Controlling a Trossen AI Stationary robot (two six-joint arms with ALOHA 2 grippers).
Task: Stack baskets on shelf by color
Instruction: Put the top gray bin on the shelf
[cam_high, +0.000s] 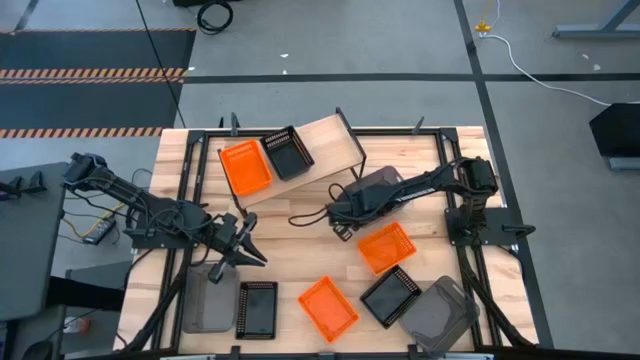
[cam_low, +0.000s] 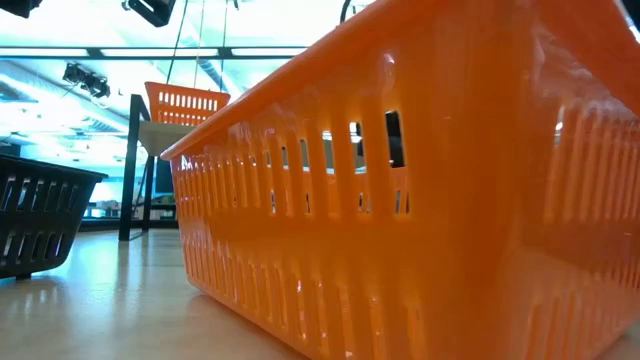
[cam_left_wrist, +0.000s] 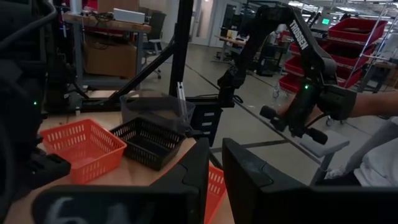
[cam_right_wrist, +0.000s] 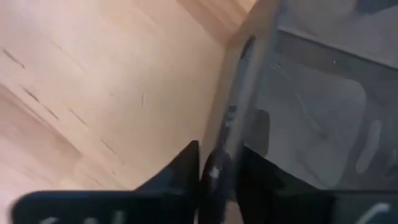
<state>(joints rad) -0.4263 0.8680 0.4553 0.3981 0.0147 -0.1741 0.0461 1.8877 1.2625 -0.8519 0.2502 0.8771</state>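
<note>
**A:** Front row of the tabletop (cam_high: 300, 250), left to right?

**B:** Item 1: left grey basket (cam_high: 208, 302), at the left corner. Item 2: left black basket (cam_high: 257, 309), just beside it. Item 3: front orange basket (cam_high: 328, 307), near the middle and turned at an angle. Item 4: right black basket (cam_high: 390, 296). Item 5: right grey basket (cam_high: 438, 312), touching or overlapping item 4 at the right corner.

**A:** Next row back?

**B:** Item 6: middle orange basket (cam_high: 385, 247), alone, just behind item 4. Item 7: left tool (cam_high: 245, 250), above the bare boards behind items 1 and 2. Its fingers are drawn nearly together with only a narrow slit between them, and they carry nothing.

**A:** And the other arm?

**B:** Item 8: right tool (cam_high: 340, 215), at mid-table. In the wrist view its fingers (cam_right_wrist: 183, 171) are clenched on either side of a basket wall. Item 9: held grey basket (cam_high: 378, 186), gripped by its rim and just off the right end of the shelf. I cannot tell whether it is raised or resting.

**A:** Farthest entries?

**B:** Item 10: shelf (cam_high: 335, 140), a light board set at an angle at the back. Item 11: shelf orange basket (cam_high: 245, 167), on its left end. Item 12: shelf black basket (cam_high: 287, 152), beside item 11 towards the middle. The right end of the board is bare wood.
</note>
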